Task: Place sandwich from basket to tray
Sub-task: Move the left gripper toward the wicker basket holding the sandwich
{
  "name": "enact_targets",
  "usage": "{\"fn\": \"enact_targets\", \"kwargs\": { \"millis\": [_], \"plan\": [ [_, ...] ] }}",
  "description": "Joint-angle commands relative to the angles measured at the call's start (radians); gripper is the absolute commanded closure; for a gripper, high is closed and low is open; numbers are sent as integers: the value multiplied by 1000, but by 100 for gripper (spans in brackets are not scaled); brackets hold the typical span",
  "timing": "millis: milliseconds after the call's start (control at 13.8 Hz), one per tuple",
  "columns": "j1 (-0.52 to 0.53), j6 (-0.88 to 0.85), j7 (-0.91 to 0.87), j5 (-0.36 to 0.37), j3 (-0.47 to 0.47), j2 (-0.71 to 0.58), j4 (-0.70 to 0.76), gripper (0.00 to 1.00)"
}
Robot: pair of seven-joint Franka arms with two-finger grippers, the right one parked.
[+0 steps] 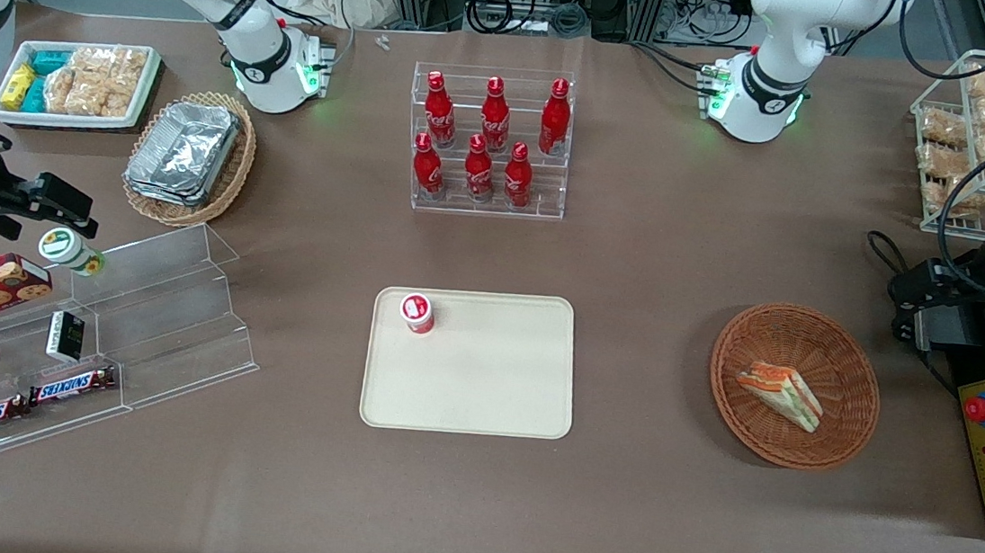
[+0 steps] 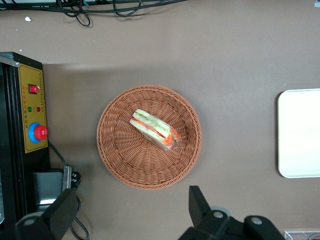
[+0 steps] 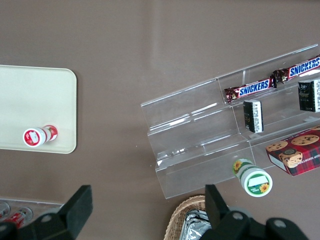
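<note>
The small triangular wedge sandwich of white bread with orange and green filling [image 1: 780, 394] lies on its side in the round reddish-brown woven wicker basket [image 1: 840, 418], near the middle of the bowl and clear of its rim. The basket sits on the brown table toward the working arm's end, well apart from the large flat cream rectangular tray [image 1: 482, 384]. A small red-and-white lidded cup [image 1: 418, 313] stands on the tray, in the corner nearest the parked arm and farthest from the front camera. The left arm's black gripper [image 2: 127, 212] hangs above the table, beside the basket rather than over the sandwich, touching neither; its fingers [image 2: 199, 204] are spread wide with nothing between them. How high it hangs is hard to judge from either view
</note>
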Motion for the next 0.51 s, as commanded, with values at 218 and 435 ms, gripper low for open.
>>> {"fn": "enact_targets", "kwargs": {
  "millis": [218, 435],
  "plan": [
    [-16, -41, -4, -5, 18, 1, 24, 0],
    [-13, -77, 1, -4, 19, 1, -11, 0]
  ]
}}
